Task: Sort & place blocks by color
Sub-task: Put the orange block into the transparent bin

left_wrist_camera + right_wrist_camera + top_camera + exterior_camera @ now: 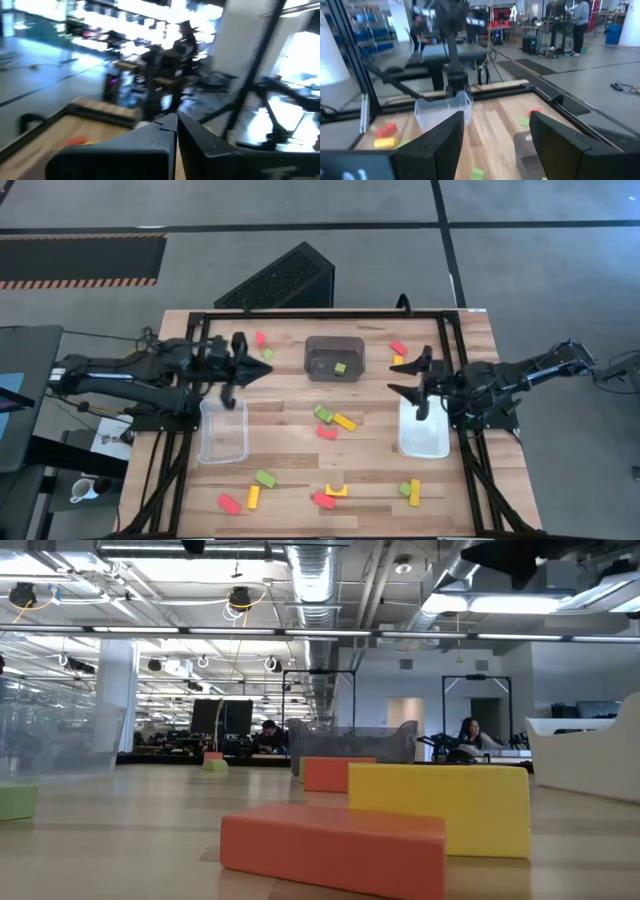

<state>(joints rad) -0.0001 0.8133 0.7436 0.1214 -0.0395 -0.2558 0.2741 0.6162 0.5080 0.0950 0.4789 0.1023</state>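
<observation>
left hand point(262, 370) moves above the bench point(290, 480) near its far left part, beside the clear bin point(222, 430), fingers together with nothing between them as the left wrist view shows. right hand point(408, 377) hovers at the far end of the white bin point(424, 430), fingers apart and empty. the blocks are mostly unsorted: one green block point(340, 367) lies in the dark grey bin point(334, 357), which suggests that bin takes green. the rest are scattered on the bench, such as a red block point(229, 503) and yellow bar point(253, 496) at the near edge, a yellow arch point(336, 491), a green block point(323, 413) mid-bench. both hands seem between picks, each by its own bin, so the sorting looks barely begun.
</observation>
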